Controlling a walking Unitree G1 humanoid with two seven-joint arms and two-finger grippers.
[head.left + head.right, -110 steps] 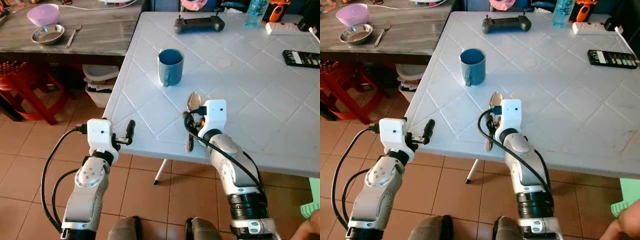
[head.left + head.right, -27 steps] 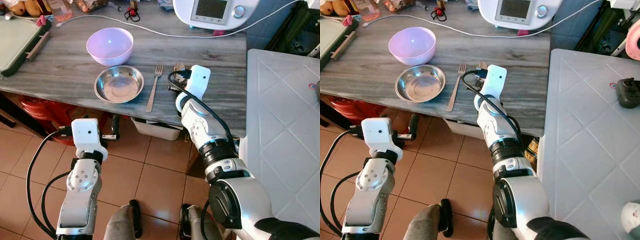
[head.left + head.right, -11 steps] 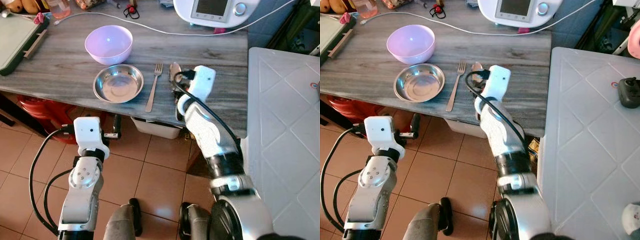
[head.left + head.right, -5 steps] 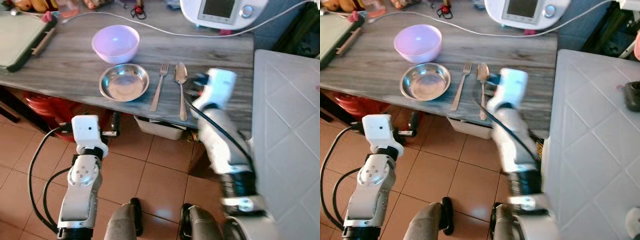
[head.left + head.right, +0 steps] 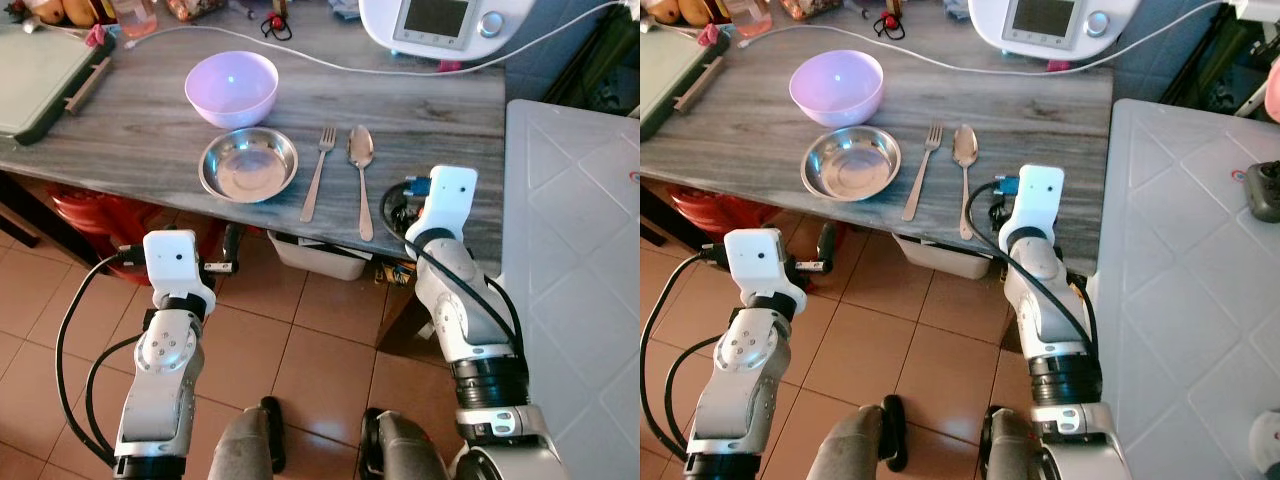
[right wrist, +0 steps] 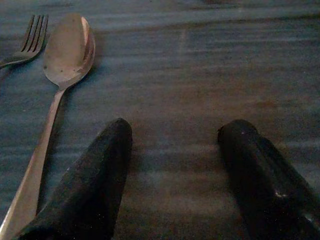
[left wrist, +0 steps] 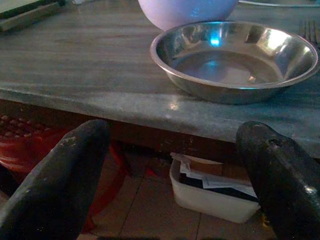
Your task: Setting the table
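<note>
The spoon (image 5: 360, 176) now lies flat on the grey wooden table (image 5: 120, 140), bowl end toward twelve o'clock, handle running to six and reaching close to the near edge. A second ago it was under the right claw (image 6: 175, 175); now that claw has drawn back to about four o'clock of it, over bare wood near the table's near edge, its two black fingers (image 6: 90, 185) spread wide with nothing between them. From the wrist, the spoon sits just beside one finger, not touching that I can see.

The fork (image 5: 317, 173) lies parallel at the spoon's nine o'clock, just beside it, tines away from the robot. At nine o'clock of the fork rests the steel dish (image 5: 248, 165), and the lilac bowl (image 5: 231, 87) stands at its eleven o'clock, nearly touching. None of these three has shifted.

The left claw (image 7: 170, 170) hangs just off the table's near edge, at seven o'clock of the dish, fingers (image 7: 60, 180) held well apart and empty, where it was before.
</note>
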